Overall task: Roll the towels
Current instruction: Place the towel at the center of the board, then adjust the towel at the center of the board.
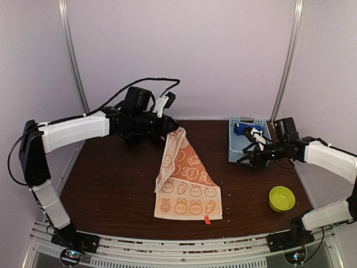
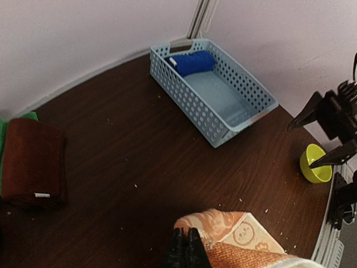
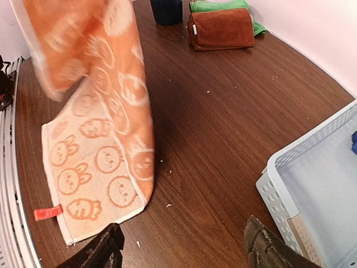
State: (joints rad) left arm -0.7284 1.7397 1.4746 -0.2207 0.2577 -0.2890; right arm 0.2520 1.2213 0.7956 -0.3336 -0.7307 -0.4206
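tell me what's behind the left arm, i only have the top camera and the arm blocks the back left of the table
Observer: A folded maroon towel lies there, on top of a green towel.
Operator: anything else back there
Observer: A dark blue mug stands right beside them.
Operator: and the basket, the right hand covers part of it for me
Observer: One rolled blue towel lies at one end of the basket; the rest of its floor is bare.
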